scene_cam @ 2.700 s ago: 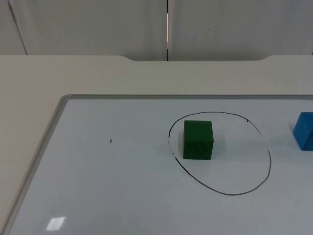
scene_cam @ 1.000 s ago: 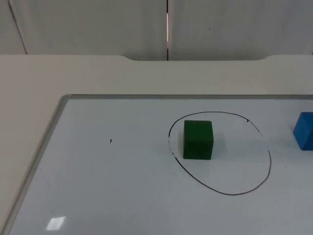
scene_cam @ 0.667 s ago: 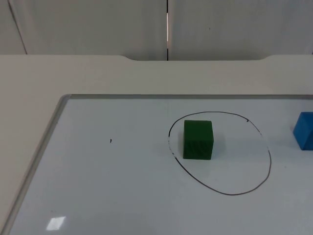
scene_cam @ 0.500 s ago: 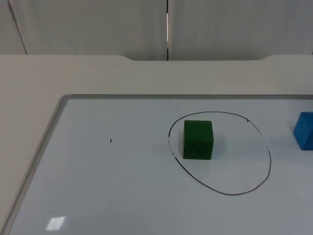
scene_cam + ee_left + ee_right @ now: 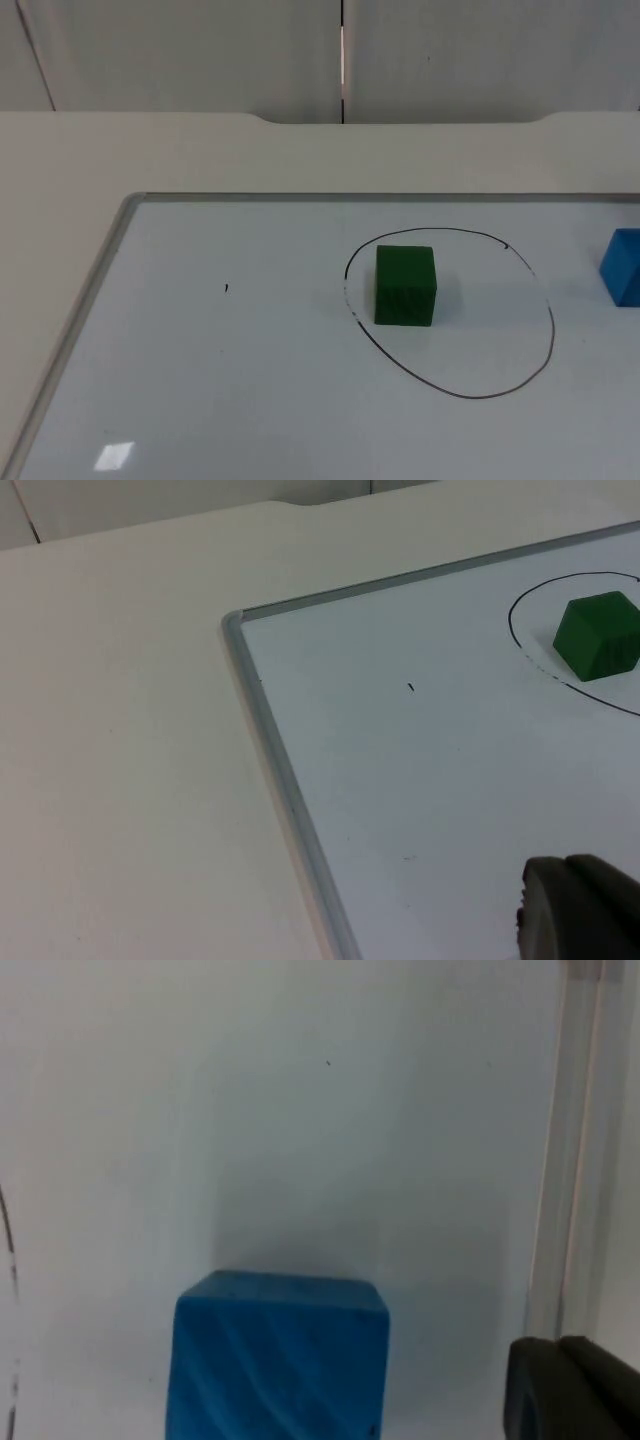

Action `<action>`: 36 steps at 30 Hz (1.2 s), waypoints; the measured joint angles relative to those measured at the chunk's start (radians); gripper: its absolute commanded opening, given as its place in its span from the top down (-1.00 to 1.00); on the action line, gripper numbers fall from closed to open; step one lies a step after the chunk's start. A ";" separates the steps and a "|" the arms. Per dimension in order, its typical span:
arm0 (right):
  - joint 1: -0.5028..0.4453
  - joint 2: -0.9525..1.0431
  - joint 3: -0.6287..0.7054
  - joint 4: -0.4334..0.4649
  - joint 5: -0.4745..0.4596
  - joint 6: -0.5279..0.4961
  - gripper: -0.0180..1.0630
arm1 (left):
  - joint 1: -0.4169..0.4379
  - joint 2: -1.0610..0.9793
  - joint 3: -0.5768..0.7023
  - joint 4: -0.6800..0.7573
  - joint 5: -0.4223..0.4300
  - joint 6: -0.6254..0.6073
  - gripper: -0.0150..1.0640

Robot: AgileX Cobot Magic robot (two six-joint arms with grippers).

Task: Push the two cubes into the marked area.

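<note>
A green cube [image 5: 405, 286] stands inside the black hand-drawn oval [image 5: 552, 335] on the whiteboard, close to the oval's left side. A blue cube [image 5: 624, 266] sits to the right of the oval, outside the line, cut by the picture's right edge. In the right wrist view the blue cube [image 5: 278, 1355] lies close in front of my right gripper [image 5: 572, 1388], slightly to one side of it. My left gripper [image 5: 578, 912] hovers over the whiteboard's left part, far from the green cube [image 5: 599, 637] and the oval [image 5: 520, 640].
The whiteboard has a grey metal frame [image 5: 95, 290] along its left and far sides, with bare cream table [image 5: 60, 200] beyond it. A small black mark [image 5: 226, 289] sits on the board left of the oval. The right frame edge [image 5: 575, 1150] runs near the blue cube.
</note>
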 measured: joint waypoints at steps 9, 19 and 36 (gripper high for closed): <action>0.000 0.104 -0.026 0.004 0.001 -0.026 0.96 | 0.000 0.000 0.000 0.000 0.000 0.000 0.97; 0.000 0.145 -0.026 0.102 -0.023 -0.086 0.96 | 0.000 0.000 0.000 0.000 0.000 0.000 0.97; 0.065 0.145 -0.026 0.157 -0.025 -0.155 0.96 | 0.000 0.000 0.000 0.000 0.000 0.000 0.97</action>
